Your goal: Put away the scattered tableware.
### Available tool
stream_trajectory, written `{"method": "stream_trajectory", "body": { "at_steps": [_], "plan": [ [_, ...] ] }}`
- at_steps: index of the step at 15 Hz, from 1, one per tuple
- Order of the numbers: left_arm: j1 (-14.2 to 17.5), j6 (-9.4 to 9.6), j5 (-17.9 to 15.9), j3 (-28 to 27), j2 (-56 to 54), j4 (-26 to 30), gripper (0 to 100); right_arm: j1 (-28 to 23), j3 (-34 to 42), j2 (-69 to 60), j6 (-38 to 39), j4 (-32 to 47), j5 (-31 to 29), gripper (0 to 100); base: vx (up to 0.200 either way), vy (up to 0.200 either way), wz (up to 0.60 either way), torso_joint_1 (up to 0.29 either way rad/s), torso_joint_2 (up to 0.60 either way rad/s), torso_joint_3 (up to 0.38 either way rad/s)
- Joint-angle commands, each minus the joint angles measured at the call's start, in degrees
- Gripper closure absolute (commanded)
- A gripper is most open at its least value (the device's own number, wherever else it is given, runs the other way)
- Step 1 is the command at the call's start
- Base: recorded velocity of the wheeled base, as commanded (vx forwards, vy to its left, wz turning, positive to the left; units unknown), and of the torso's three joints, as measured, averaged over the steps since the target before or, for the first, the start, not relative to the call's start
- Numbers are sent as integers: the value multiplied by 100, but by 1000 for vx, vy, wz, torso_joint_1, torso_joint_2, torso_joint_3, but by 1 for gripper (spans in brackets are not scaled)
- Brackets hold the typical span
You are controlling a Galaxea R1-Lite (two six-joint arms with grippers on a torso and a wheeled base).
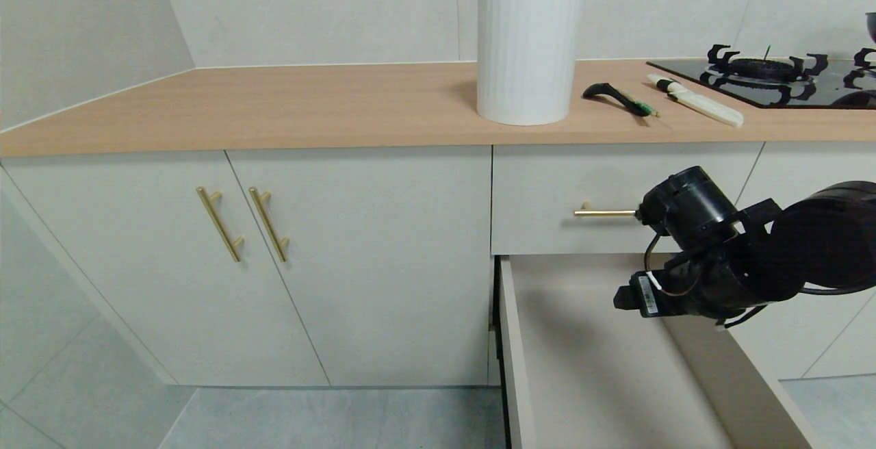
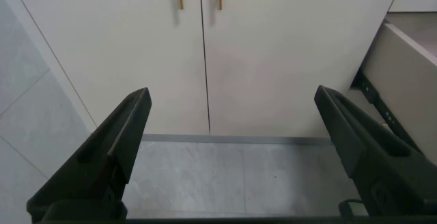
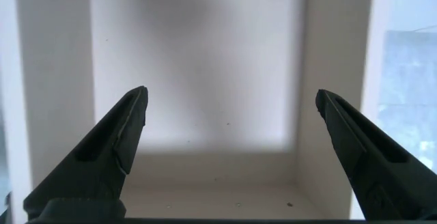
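Two utensils loose on my counter (image 1: pixel 308 103), with my drawer pulled out beneath them.
The black-handled utensil (image 1: pixel 616 98), curved and green at its tip, lies flat in the upper right of the frame, tip pointing right. Near it to the right, not touching, my cream-white knife (image 1: pixel 697 100) lies flat on a slant running toward the lower right. In the lower right, the pale drawer (image 1: pixel 582 339) stands open, its smooth beige floor facing up.

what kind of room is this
Most likely a home kitchen: a gas hob set in a wooden countertop, cabinet doors with brass handles below it, and an open drawer.
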Motion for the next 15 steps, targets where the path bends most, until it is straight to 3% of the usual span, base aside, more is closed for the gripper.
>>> {"method": "stream_trajectory", "body": {
  "at_steps": [1, 6, 15],
  "plan": [
    [0, -2, 2, 0, 9, 0, 0, 5, 5, 5, 1, -3, -150, 0, 0, 0, 0, 0, 0, 0],
    [0, -2, 2, 0, 0, 0, 0, 5, 13, -4, 1, -3, -168, 0, 0, 0, 0, 70, -219, -221],
    [0, -2, 2, 0, 0, 0, 0, 5, 13, 5, 1, -3, -168, 0, 0, 0, 0, 155, -498, -295]
  ]
}}
